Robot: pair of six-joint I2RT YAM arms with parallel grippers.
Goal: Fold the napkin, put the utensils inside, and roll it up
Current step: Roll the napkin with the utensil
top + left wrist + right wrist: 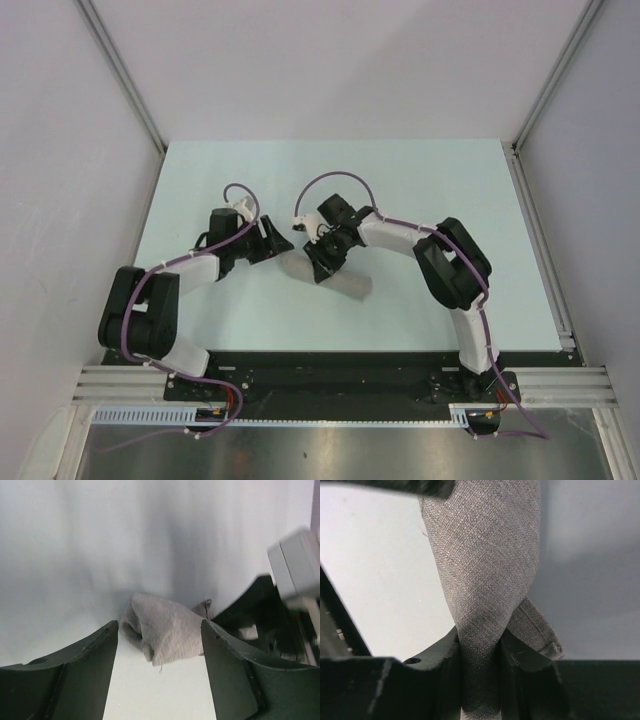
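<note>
Two arms stand on one pale table [200,180], and a single cloth lies between them. Seen from above, the left arm [150,310] reaches in from the near left corner. The left gripper [278,246] ends just beside the left end of the napkin [350,284]. Its two fingers [90,665] stand well apart, and its own camera shows the bunched end of the cloth lying on the table a little ahead of them, in line with the gap and touched by neither finger. The napkin is one grey-beige bundle, rolled or bunched into a long shape near the middle of the table. From above, its long axis runs on a shallow diagonal from the upper left, under the grippers, down to the lower right, where a free end rests flat on the table. The right gripper [323,266] is over the left part of the bundle and is clamped on the napkin: in its wrist view the woven cloth passes between the two fingers [445,650] and is pinched there. The right arm [455,265] bends back to its base at the near right.
</note>
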